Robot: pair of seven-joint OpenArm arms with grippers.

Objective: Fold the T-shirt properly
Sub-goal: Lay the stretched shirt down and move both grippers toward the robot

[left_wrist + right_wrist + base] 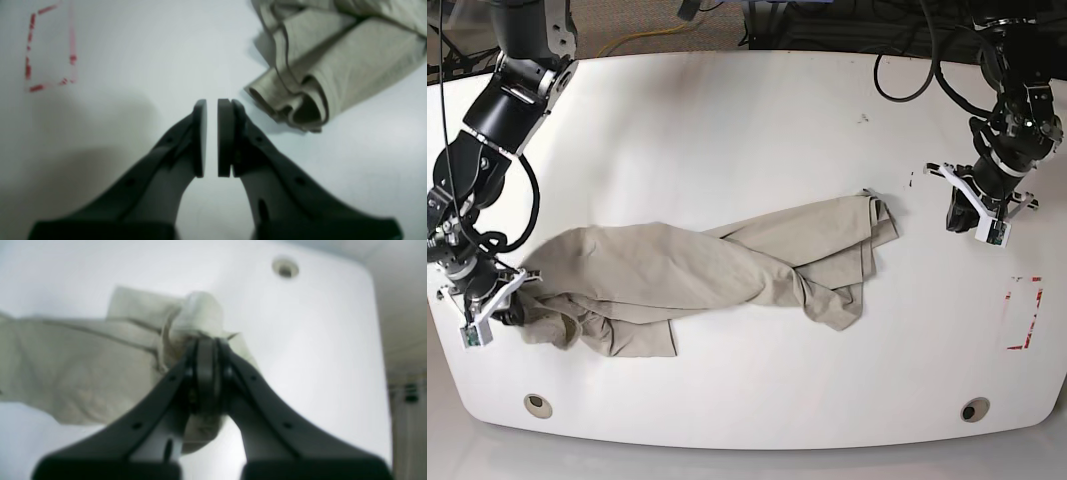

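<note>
The beige T-shirt (727,265) lies crumpled and stretched lengthwise across the middle of the white table. My right gripper (512,312) is at its left end. In the right wrist view this gripper (206,340) is shut on a bunched fold of the T-shirt (83,366). My left gripper (962,218) hovers over bare table just right of the shirt's right end, apart from it. In the left wrist view this gripper (211,101) holds nothing, its jaws nearly together with a thin slit between them. The T-shirt's rolled edge (333,66) lies up and to its right.
A red dashed rectangle (1024,312) is marked on the table near the right edge; it also shows in the left wrist view (50,50). Two round holes (538,405) (974,410) sit near the front edge. Cables lie beyond the far edge.
</note>
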